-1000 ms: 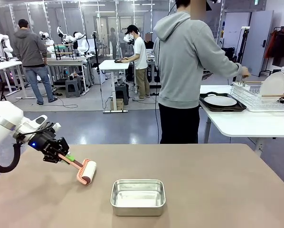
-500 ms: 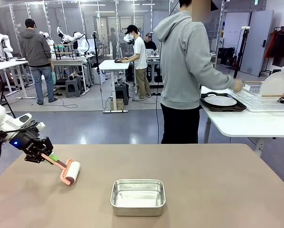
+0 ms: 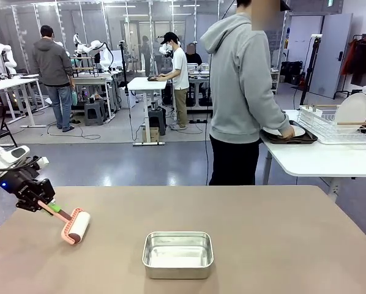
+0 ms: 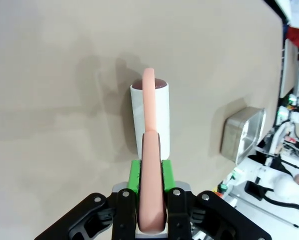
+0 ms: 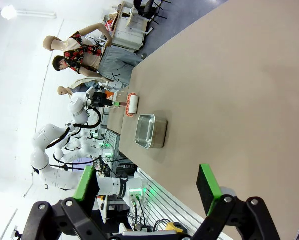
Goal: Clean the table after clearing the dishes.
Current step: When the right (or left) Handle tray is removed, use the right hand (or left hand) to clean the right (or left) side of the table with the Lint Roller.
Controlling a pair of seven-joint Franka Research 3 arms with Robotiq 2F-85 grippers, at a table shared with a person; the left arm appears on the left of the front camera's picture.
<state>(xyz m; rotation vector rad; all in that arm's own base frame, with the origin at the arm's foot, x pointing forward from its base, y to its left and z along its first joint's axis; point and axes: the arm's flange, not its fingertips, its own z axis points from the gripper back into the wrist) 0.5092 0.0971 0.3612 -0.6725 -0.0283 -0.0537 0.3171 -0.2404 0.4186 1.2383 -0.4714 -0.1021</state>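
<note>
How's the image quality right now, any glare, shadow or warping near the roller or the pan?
Front view: even light, sharp; the metal pan shines mildly, and the lint roller casts little shadow on the table. Left wrist view: wide-angle bend at the edges, a soft grey shadow beside the roller. Right wrist view: rolled sideways, with a bright overexposed background.

roller [image 3: 76, 227] on table [image 3: 281, 245], left | pan [image 3: 177, 253] right of roller
</note>
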